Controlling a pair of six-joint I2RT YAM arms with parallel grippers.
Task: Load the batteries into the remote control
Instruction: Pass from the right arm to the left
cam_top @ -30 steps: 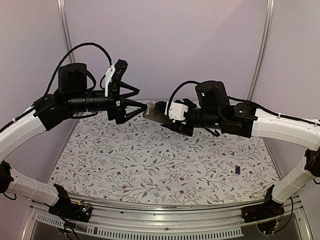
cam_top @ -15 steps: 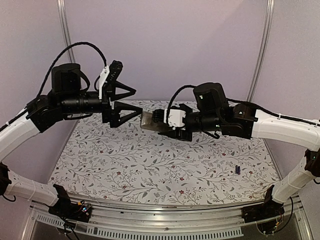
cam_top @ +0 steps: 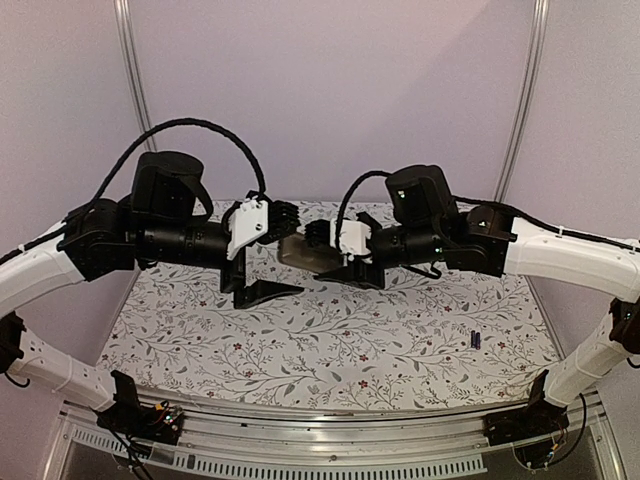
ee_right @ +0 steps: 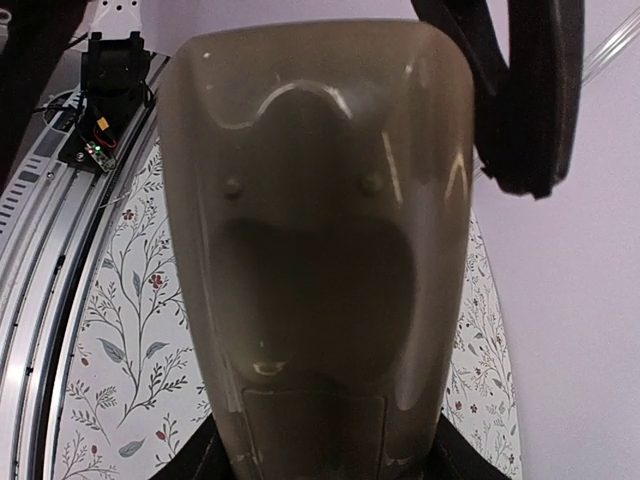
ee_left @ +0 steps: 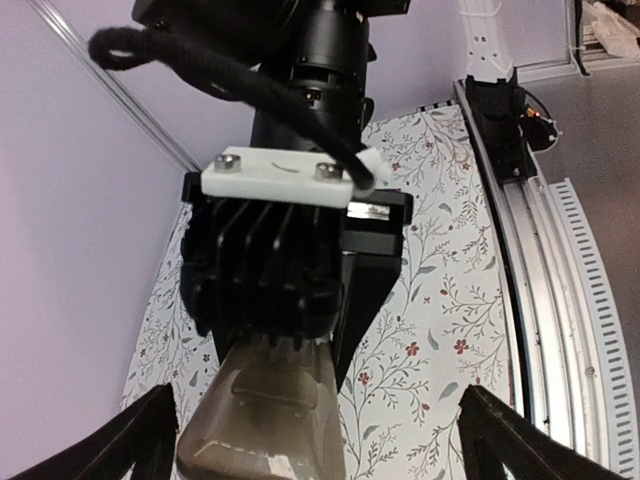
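Remote control (cam_top: 300,250) mid-air above table (cam_top: 330,340), pinched at one end by right jaws, tan back with recess facing right wrist camera. Left jaws spread wide, flanking free end, apart from it. Close squarely on side edges, clear of recess. Battery (cam_top: 476,340) on table, far right.

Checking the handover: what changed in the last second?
The left gripper swung down and right toward the remote, wrist rolled, open jaws now either side of its free end, not closed. The right gripper still holds the remote, nearly where it was; the loose battery hasn't moved.
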